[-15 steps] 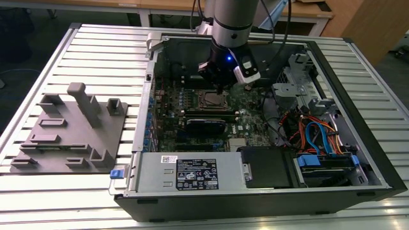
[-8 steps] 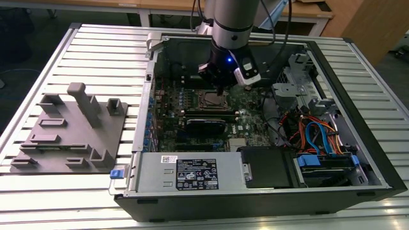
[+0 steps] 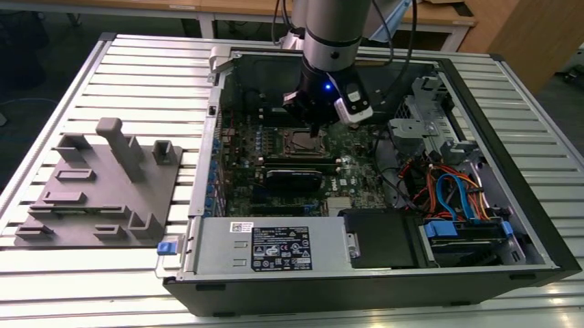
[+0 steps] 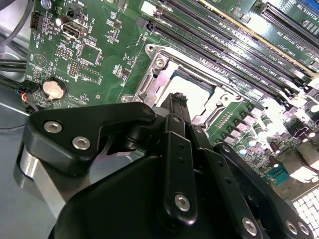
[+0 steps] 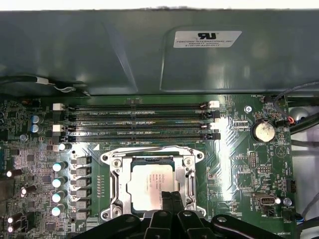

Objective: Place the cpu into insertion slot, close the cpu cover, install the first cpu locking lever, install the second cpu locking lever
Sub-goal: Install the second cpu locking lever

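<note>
The cpu (image 5: 149, 185) lies flat in the insertion slot (image 5: 195, 157), its pale metal top facing up. The cpu cover (image 5: 118, 188) lies down around it as a silver frame. My gripper (image 5: 172, 198) hangs just over the edge of the chip, its two black fingers pressed together with nothing between them. In the second wrist view the gripper (image 4: 178, 101) points down at the cpu (image 4: 195, 83) inside the cover (image 4: 149, 85). In the exterior view the gripper (image 3: 313, 130) stands over the insertion slot (image 3: 301, 142) in the open computer case.
Long black memory slots (image 5: 139, 119) run beside the socket, with the case wall (image 5: 149, 50) behind them. A coin battery (image 5: 263, 132) sits off to one side. A grey fixture plate (image 3: 100, 191) lies at the exterior view's left; cables (image 3: 452, 191) and the power supply (image 3: 264, 247) fill the case.
</note>
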Available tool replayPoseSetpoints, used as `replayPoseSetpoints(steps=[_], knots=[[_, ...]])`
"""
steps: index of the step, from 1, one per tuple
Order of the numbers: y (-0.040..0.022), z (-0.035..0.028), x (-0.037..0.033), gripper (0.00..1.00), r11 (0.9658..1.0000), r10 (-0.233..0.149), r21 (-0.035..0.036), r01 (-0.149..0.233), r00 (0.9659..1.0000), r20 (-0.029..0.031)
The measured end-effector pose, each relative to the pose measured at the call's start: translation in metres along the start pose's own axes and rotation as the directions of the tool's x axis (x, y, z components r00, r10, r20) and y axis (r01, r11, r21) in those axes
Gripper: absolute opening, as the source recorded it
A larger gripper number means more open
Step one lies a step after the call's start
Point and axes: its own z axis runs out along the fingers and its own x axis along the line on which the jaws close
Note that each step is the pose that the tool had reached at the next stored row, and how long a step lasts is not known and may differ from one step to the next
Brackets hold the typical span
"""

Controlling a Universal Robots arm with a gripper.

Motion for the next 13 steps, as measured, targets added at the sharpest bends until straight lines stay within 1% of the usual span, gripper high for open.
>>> replayPoseSetpoints(steps=[2,7,13], knots=[[-0.0001,0.0,0.0,0.11,1.0,0.0,0.0,0.0,1.0,0.0],[-0.0031,-0.0003,-0.0001,0.11,1.0,0.0,0.0,0.0,1.0,0.0],[-0.0031,-0.0023,0.0,0.11,1.0,0.0,-0.0002,0.0,1.0,0.0001]])
